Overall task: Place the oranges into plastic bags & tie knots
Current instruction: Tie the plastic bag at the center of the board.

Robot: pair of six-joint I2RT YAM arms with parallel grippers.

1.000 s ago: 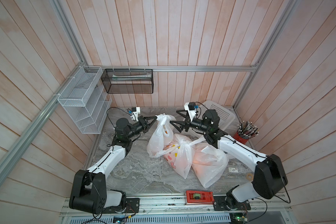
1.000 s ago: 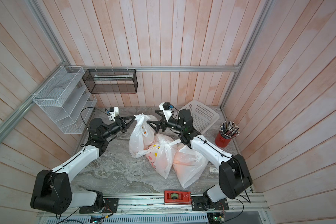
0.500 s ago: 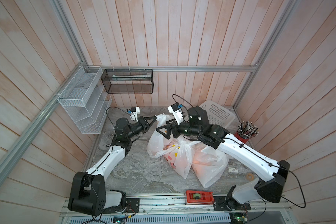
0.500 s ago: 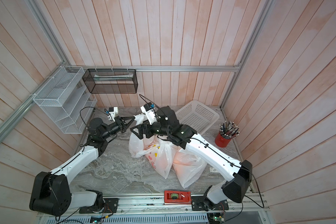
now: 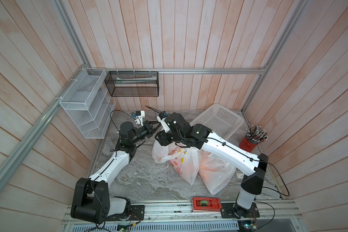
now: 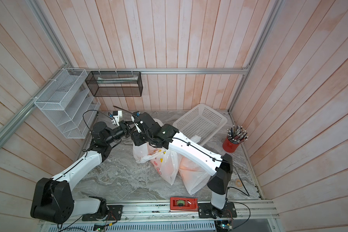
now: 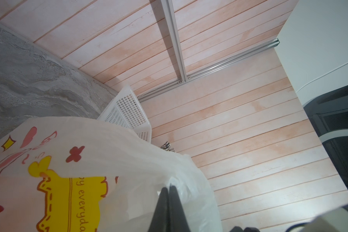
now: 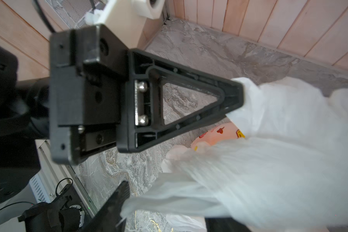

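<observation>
White film: handle of the far plastic bag [image 5: 159,152] is pinched in the left gripper [image 8: 236,97], jaws pressed together, mid-desk [image 5: 141,180] toward the far edge. Right gripper [image 8: 169,211]: blurred film bunched between the jaws, one finger cut off, so I cannot tell its grip. Oranges [image 5: 211,166] show only as a tint through the film; count unreadable.

My right arm [image 5: 225,152] has swung across from the far side of the bags and now stretches over them. The right claw [image 5: 159,139] has come in just beside the left claw [image 5: 156,128], above the leftmost plastic bag [image 5: 159,154]. Its jaws have narrowed from wide apart, and white bag film now lies against one finger [image 8: 121,192].
</observation>
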